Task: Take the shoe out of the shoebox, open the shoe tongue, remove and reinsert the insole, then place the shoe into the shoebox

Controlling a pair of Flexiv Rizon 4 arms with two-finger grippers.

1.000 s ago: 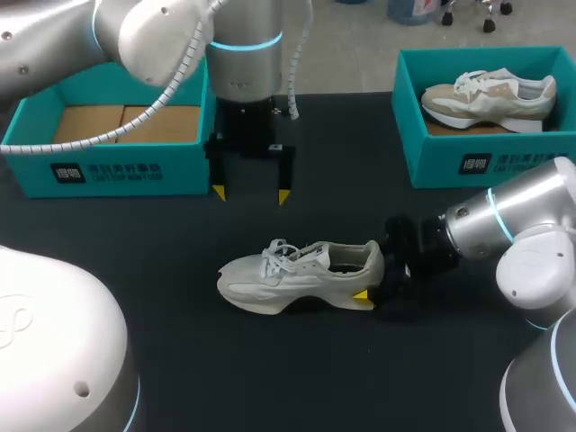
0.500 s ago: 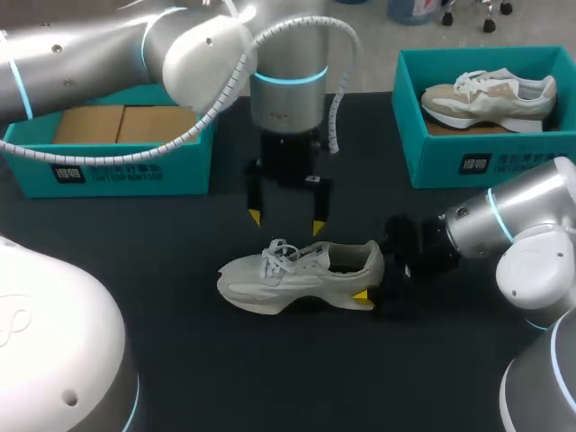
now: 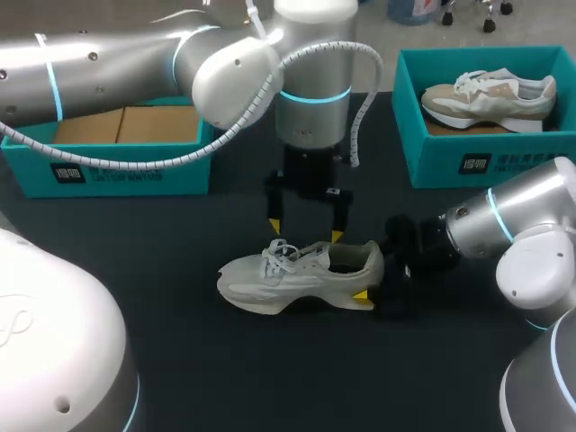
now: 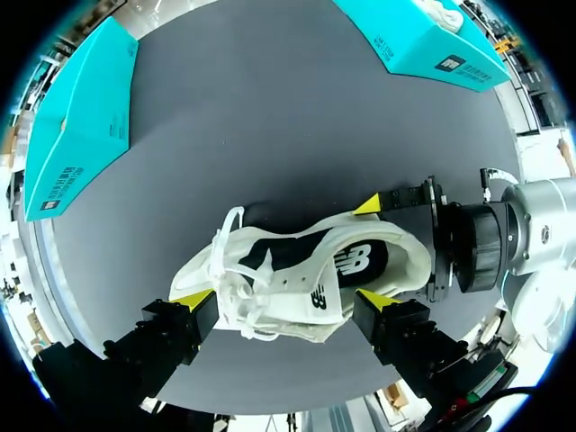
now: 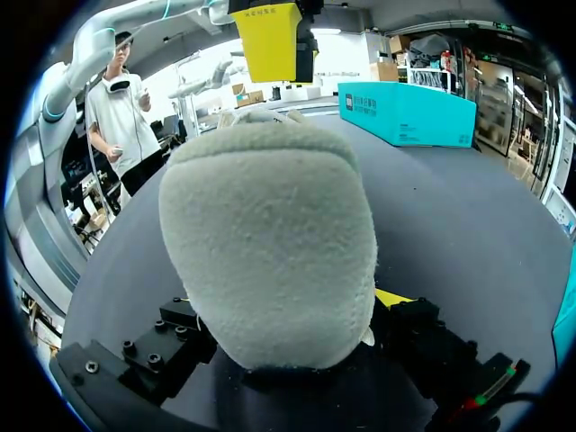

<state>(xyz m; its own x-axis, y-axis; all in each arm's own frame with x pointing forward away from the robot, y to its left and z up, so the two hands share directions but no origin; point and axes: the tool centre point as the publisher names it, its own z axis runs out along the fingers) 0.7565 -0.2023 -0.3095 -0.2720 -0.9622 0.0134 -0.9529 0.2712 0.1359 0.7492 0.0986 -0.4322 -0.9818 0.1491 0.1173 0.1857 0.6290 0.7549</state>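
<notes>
Right hand (image 3: 372, 277) clamps the white sneaker (image 3: 297, 274) by its heel, pinning it to the surface (image 3: 225, 378), while the left hand (image 3: 306, 230) hovers open just above the laces (image 3: 281, 255), set to grip the tongue.

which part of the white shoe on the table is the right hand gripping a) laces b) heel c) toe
b: the right hand closes on the heel of the shoe from two sides, while the left hand hangs open above the laces.
</notes>
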